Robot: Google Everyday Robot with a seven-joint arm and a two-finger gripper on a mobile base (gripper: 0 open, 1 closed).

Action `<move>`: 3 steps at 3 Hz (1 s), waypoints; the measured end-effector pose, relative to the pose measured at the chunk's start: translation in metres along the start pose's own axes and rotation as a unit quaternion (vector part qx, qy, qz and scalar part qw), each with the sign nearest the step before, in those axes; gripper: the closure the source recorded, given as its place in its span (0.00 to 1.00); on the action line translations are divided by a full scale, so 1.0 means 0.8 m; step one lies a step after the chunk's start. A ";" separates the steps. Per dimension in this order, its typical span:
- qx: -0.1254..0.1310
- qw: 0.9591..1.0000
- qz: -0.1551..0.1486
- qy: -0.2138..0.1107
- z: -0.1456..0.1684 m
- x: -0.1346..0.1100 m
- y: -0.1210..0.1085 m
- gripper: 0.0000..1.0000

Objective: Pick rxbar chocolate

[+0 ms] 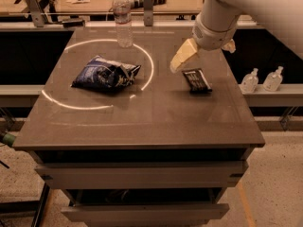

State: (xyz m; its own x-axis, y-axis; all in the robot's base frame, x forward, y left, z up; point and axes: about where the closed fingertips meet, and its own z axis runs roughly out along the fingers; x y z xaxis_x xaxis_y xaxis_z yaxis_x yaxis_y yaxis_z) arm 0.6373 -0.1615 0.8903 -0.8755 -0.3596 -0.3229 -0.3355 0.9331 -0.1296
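Note:
The rxbar chocolate (196, 80) is a small flat black bar lying on the right side of the grey table (142, 122). My gripper (202, 56) hangs just above and behind the bar. It is open and holds nothing. One pale finger (182, 56) points down-left, with its tip left of the bar. The other finger (230, 46) shows only partly behind the white wrist. The gripper does not touch the bar.
A blue-and-white snack bag (105, 74) lies at the table's left inside a white light ring. A clear water bottle (123, 19) stands at the back. Two small bottles (261, 79) sit on a ledge to the right, off the table.

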 end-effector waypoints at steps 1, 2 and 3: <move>0.016 0.999 0.008 0.037 0.023 0.000 0.016 0.00; 0.032 0.997 0.020 0.066 0.036 0.013 0.019 0.00; 0.022 0.995 0.038 0.085 0.044 0.028 0.020 0.00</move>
State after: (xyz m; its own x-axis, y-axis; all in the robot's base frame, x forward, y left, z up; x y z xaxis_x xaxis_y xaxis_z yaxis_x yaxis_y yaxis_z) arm 0.6249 -0.1544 0.8479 -0.9451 -0.2792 -0.1700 -0.2544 0.9548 -0.1539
